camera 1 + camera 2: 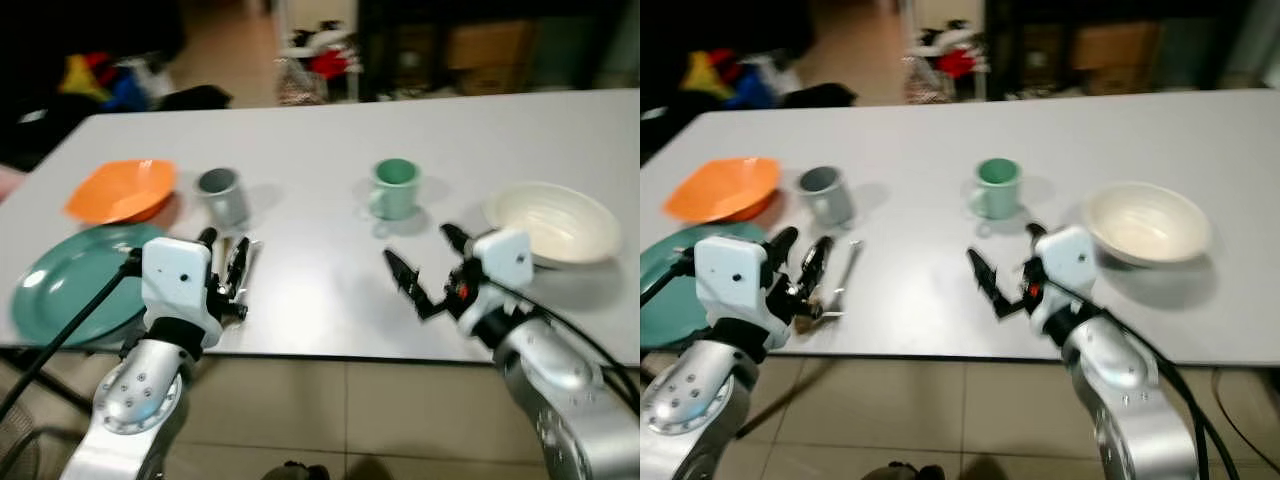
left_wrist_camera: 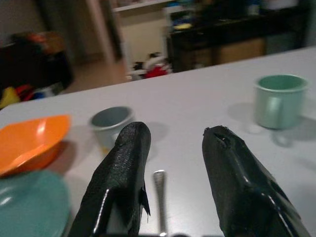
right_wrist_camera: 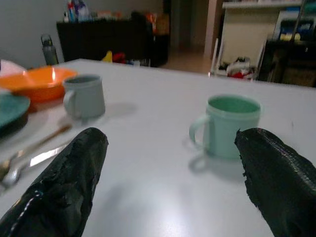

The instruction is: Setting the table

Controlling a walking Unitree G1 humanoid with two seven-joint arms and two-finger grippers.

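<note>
The left hand (image 2: pixel 173 197) hovers over the near left of the bench (image 1: pixel 330 120), its two black fingers (image 2: pixel 121 173) parted and holding nothing. Directly between and just beyond them lies the cutlery — a spoon (image 2: pixel 159 197) whose handle shows in the gap, with what looks like a fork (image 3: pixel 44 155) alongside it. These pieces lie just right of the teal plate (image 1: pixel 60 295), their long axes running near-to-far and leaning a little right at the far end. The spoon's bowl appears to point toward the robot, though blur makes that uncertain. The left hand is plainly the nearer one, and its finger gap already straddles the spoon across its narrow width, though the grasp still calls for a good deal of lowering.

Farther out from that hand stand the grey mug (image 1: pixel 222 195) and, to its left, the orange bowl (image 1: pixel 120 190), which overlaps the plate's far rim.

The right hand (image 1: pixel 425 270) hangs over the near middle of the bench, fingers spread wide and empty — pointed toward the green mug (image 1: pixel 395 187), which stands beyond it, handle toward the near left. The cream bowl (image 1: pixel 552 222) sits to its right.
</note>
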